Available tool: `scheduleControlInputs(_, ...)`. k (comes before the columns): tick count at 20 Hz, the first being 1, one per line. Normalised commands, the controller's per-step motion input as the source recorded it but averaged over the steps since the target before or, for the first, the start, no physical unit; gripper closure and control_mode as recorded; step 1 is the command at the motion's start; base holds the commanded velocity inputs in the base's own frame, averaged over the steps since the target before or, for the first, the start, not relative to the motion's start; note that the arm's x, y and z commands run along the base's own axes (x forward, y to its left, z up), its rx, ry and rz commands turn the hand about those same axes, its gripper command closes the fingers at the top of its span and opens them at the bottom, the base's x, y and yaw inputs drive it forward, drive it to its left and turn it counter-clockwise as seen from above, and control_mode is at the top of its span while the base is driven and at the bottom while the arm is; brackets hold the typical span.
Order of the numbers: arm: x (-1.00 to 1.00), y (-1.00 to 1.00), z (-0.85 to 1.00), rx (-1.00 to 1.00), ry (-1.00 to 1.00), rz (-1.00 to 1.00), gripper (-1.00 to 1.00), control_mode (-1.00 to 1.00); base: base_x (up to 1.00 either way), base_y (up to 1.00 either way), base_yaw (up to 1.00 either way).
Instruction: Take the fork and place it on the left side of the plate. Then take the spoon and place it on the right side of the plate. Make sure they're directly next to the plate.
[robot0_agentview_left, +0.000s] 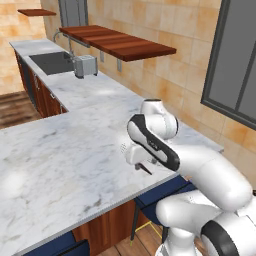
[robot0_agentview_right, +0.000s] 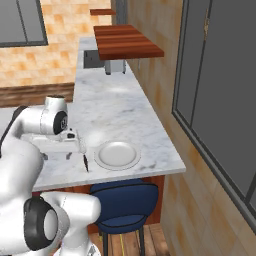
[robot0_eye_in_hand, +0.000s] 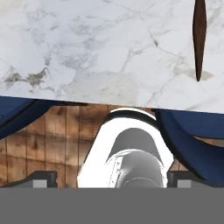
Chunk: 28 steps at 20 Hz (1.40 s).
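The fork (robot0_agentview_right: 85, 161) lies flat on the marble surface (robot0_agentview_right: 115, 110) close to its near edge, just beside the left rim of the plate (robot0_agentview_right: 117, 154), its dark handle pointing toward the edge; in the hand view that handle (robot0_eye_in_hand: 199, 37) runs as a slim brown sliver near the top right. Whether fork and rim actually touch cannot be made out. The plate sits bare near the surface's corner, above a blue stool (robot0_agentview_right: 125, 197). The end effector (robot0_agentview_right: 75, 142) hangs to the left of the fork with its fingers spread wide and nothing between them. By the look of it, the fork step is still under way, and the spoon step is next. The spoon cannot be picked out on the surface, and the next move calls for grasping the fork and lifting it. Farther along stand a toaster (robot0_agentview_left: 85, 65), a sink (robot0_agentview_left: 50, 61) and a wooden shelf (robot0_agentview_left: 117, 42).
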Motion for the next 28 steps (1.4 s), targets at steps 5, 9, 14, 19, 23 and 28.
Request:
scheduleControlInputs(5, -0.63, 0.02, 0.07, -0.01, -0.27, -0.01, -1.00, -1.00, 0.00, 0.00, 0.00)
scheduleControlInputs(9, -0.61, 0.01, 0.01, 0.00, -0.26, -0.05, -1.00, -1.00, 0.00, 0.00, 0.00)
scheduleControlInputs(14, -0.25, 0.03, 0.00, 0.00, -0.10, -0.03, -1.00, -1.00, 0.00, 0.00, 0.00)
scheduleControlInputs(19, 0.00, 0.00, 0.00, 0.00, 0.00, 0.00, -1.00, -1.00, 0.00, 0.00, 0.00)
scheduleControlInputs(23, 0.00, 0.00, 0.00, 0.00, 0.00, 0.00, -1.00, 1.00, 0.00, 0.00, 0.00)
scheduleControlInputs(28, 0.00, 0.00, 0.00, 0.00, 0.00, 0.00, -1.00, 1.00, 0.00, 0.00, 0.00)
